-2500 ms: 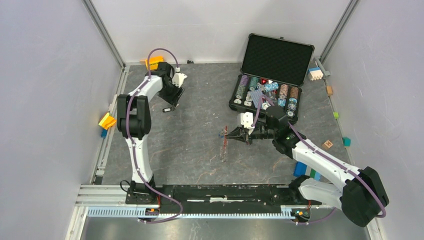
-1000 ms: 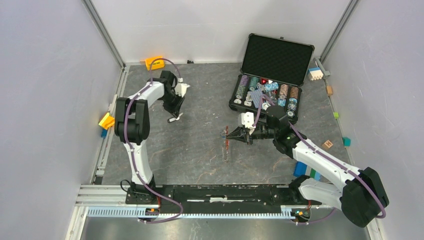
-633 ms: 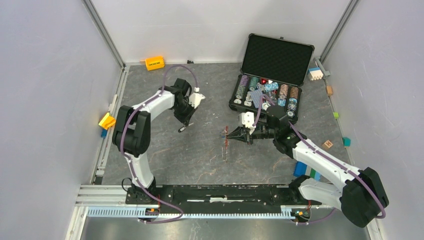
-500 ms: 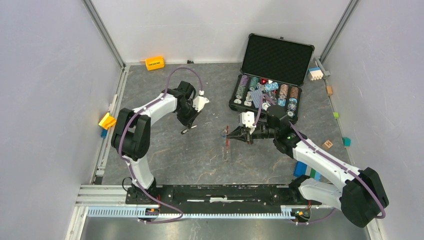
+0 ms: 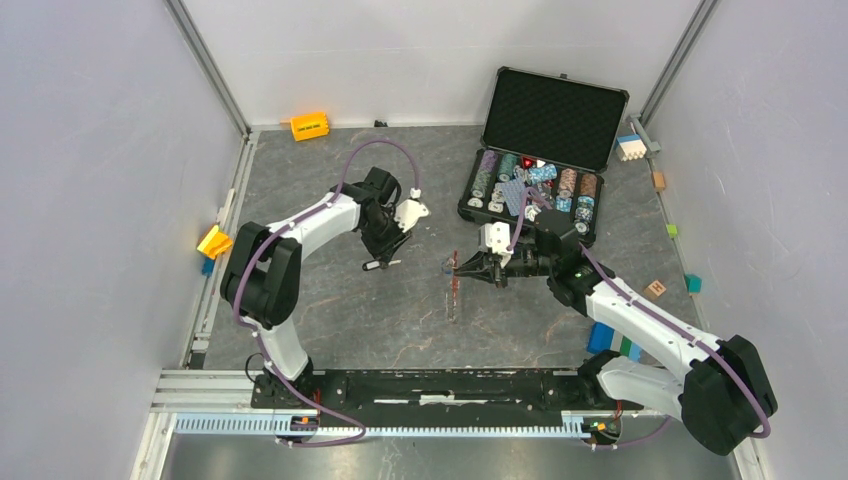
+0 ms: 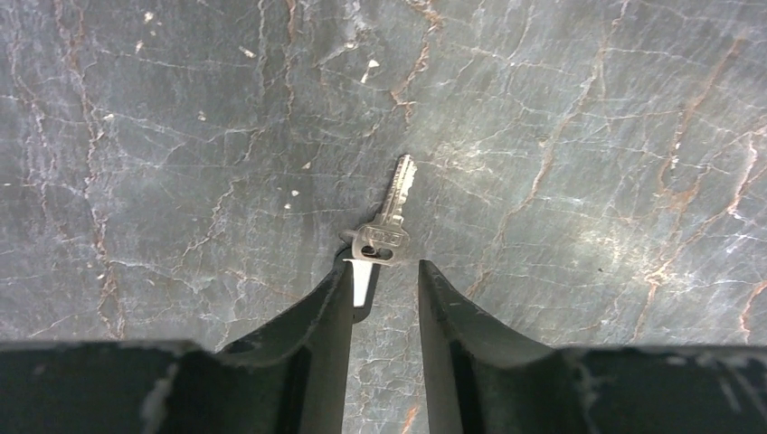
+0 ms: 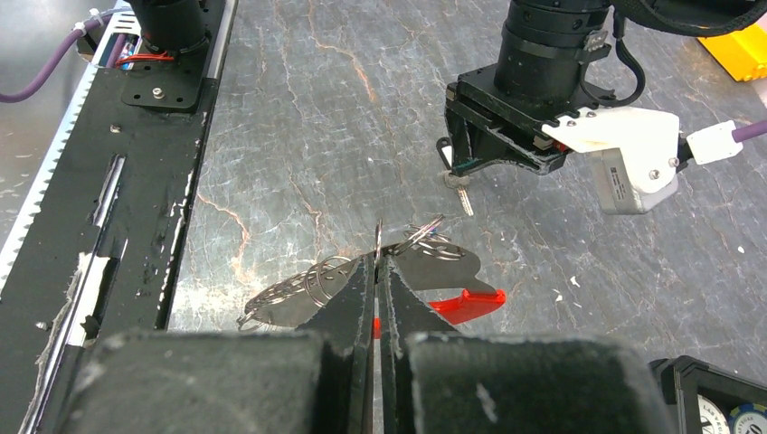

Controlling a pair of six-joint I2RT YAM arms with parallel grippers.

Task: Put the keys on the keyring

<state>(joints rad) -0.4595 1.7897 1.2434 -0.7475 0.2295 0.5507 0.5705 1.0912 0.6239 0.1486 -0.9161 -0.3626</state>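
Note:
My left gripper (image 5: 381, 256) is parted above a small silver key (image 5: 372, 265) on the table, left of the keyring. In the left wrist view the key (image 6: 389, 221) lies past the left fingertip, with a white tag (image 6: 362, 278) between the narrowly parted jaws. My right gripper (image 5: 463, 266) is shut on the keyring (image 5: 452, 288). In the right wrist view its jaws pinch the thin ring wire (image 7: 378, 237), with chain loops (image 7: 298, 282) to the left and the red fob (image 7: 468, 305) to the right. The left gripper and the key (image 7: 462, 195) show just beyond. No other keys show.
An open black case (image 5: 545, 110) of poker chips stands at the back right. An orange block (image 5: 309, 125) lies at the back left, a yellow one (image 5: 213, 241) by the left wall, and small coloured blocks (image 5: 630, 147) along the right side. The black rail (image 5: 430, 385) runs along the front.
My left arm has carried the key from the far left of the table rightward and nearer, close to the keyring. My right gripper has stayed put with the keyring.

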